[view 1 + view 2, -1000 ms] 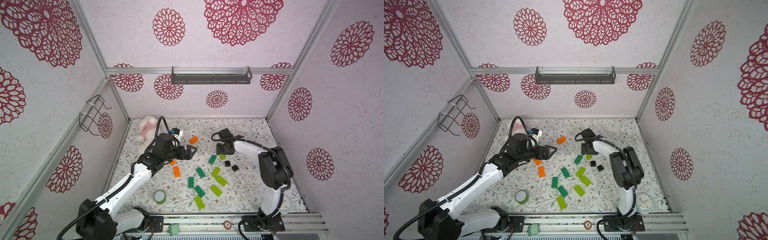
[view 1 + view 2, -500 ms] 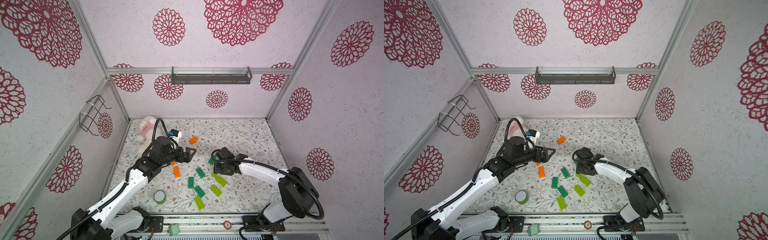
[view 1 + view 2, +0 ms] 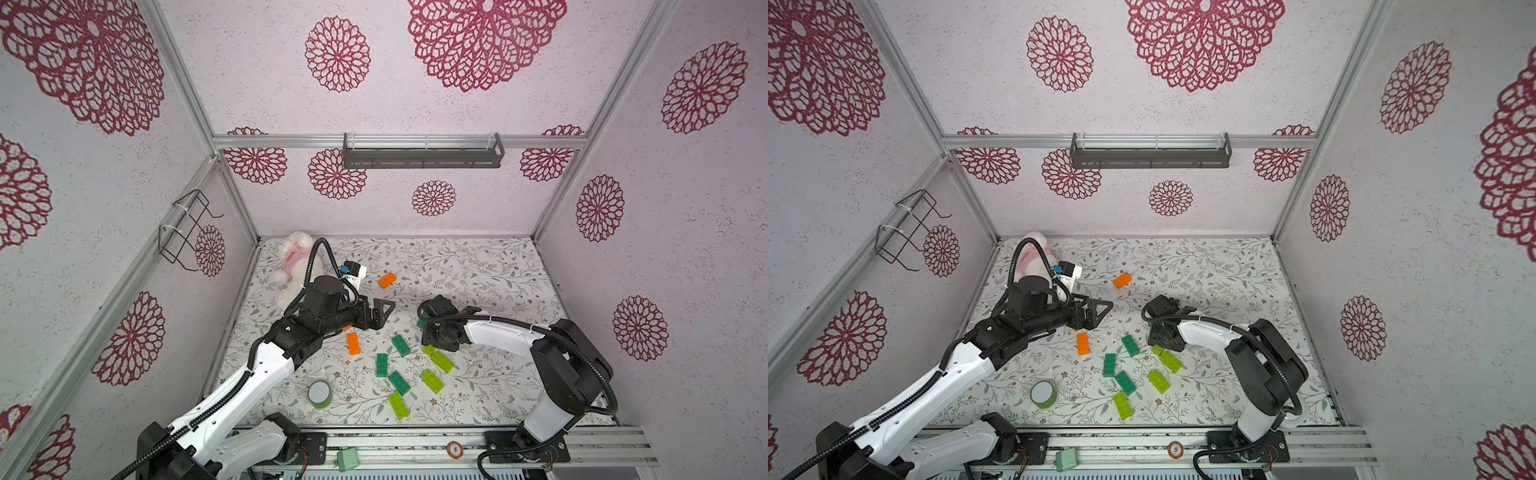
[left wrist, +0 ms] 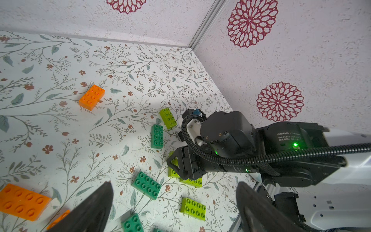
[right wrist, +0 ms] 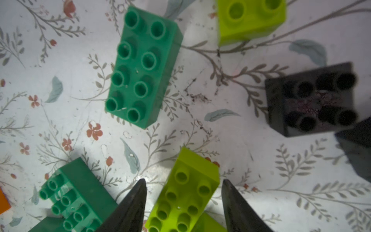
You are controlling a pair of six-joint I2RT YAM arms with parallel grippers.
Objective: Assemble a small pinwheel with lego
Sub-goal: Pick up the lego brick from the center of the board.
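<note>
Now the right gripper (image 5: 183, 180) is low over the middle of the tabletop (image 3: 478, 266), jaws parted either side of a lime green brick (image 5: 186, 198) that lies flat, studs up, with a gap showing along one finger, so it is not clamped. Just beyond it sit a dark green brick (image 5: 140, 66), a black brick (image 5: 311, 102) and a second lime brick (image 5: 251, 20), all apart from one another. Left of centre, the left gripper (image 4: 173, 183) hangs spread wide and empty near an orange brick (image 3: 353, 344), with a second orange brick (image 3: 387, 280) nearer the far edge.
</note>
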